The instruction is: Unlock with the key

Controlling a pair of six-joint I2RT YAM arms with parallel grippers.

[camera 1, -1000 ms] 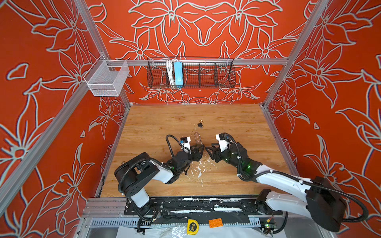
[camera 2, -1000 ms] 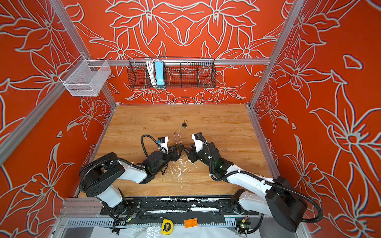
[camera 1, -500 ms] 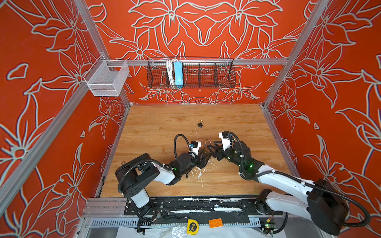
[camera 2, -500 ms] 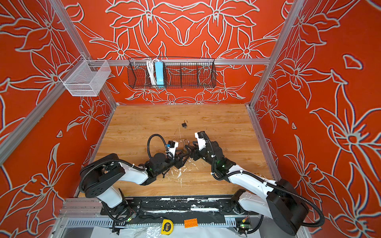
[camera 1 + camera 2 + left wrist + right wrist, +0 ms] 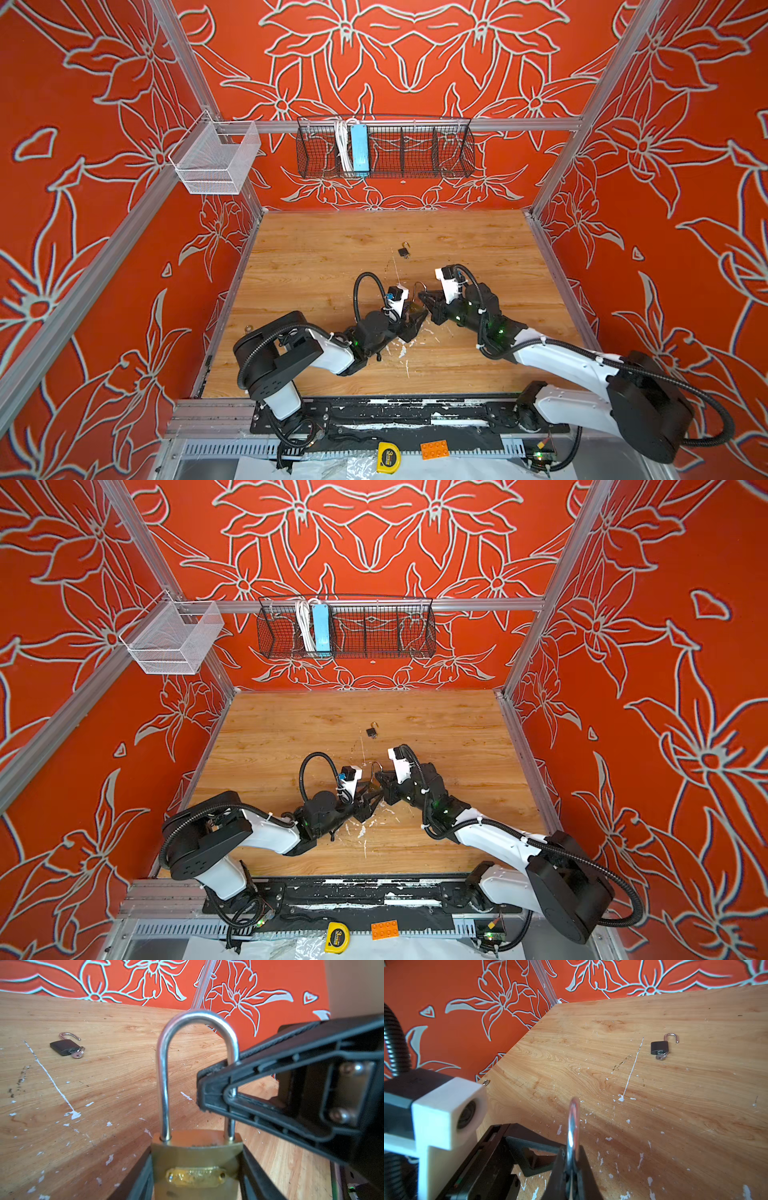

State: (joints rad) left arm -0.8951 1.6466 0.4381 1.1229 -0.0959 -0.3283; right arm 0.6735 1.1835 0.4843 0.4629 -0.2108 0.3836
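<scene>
Just outside the desk's front edge, on the frame, lie a yellow tape measure [image 5: 387, 457] and an orange toy brick [image 5: 434, 449]. Both arms reach in from that edge and meet over the middle of the desk [image 5: 311, 257], a little toward the front. The left gripper [image 5: 417, 317] is clamped on the body of a brass padlock [image 5: 195, 1159]. Its two dark fingers [image 5: 143, 1178] press the lock's narrow sides and hold it upright, off the wood. The lock's steel shackle [image 5: 164, 1084] rises from the top of the body with both legs seated in it. The underside of the lock is hidden. The right gripper [image 5: 209, 1087] comes in from the other side with its jaws pinched tight on one leg of that shackle, partway up. In the right wrist view the same jaws squeeze the shackle edge-on. Further back, in the rear half of the desk and well apart from the grippers, a small black padlock [image 5: 402, 252] lies flat on the wood. Its shackle is swung open and a key [image 5: 78, 1054] on a ring sits at its base. White scuffs and a long scratch mark the wood between the two locks. On the back wall hangs a black wire basket [image 5: 415, 153] holding a blue power strip [image 5: 359, 149] and a coiled white cable [image 5: 341, 145]. A white mesh basket [image 5: 216, 162] hangs at the back left corner.
</scene>
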